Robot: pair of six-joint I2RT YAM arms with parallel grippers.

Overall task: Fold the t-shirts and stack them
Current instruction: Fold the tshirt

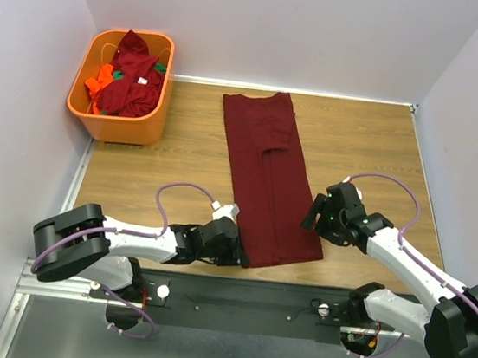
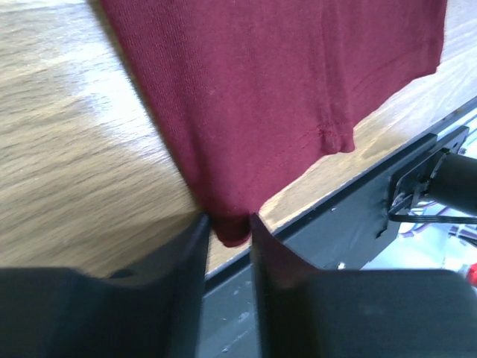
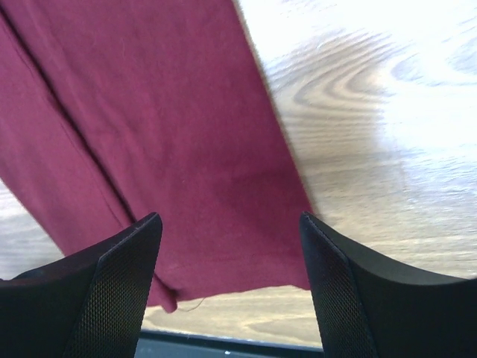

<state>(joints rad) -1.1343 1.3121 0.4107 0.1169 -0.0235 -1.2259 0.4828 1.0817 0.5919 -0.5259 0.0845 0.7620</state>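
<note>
A dark maroon t-shirt (image 1: 267,165), folded lengthwise into a long strip, lies flat across the middle of the wooden table. My left gripper (image 1: 239,247) sits low at its near left corner. In the left wrist view the gripper (image 2: 229,218) has its jaws pinched on that corner of the shirt (image 2: 283,74). My right gripper (image 1: 312,212) is at the strip's right edge near its near end. In the right wrist view it (image 3: 231,224) is wide open and empty, just above the near right corner of the shirt (image 3: 164,112).
An orange plastic basket (image 1: 118,129) stands at the back left, holding more maroon, orange and green shirts (image 1: 134,74). Walls close in the table on three sides. A black mounting rail (image 1: 250,298) runs along the near edge, just beyond the shirt's hem.
</note>
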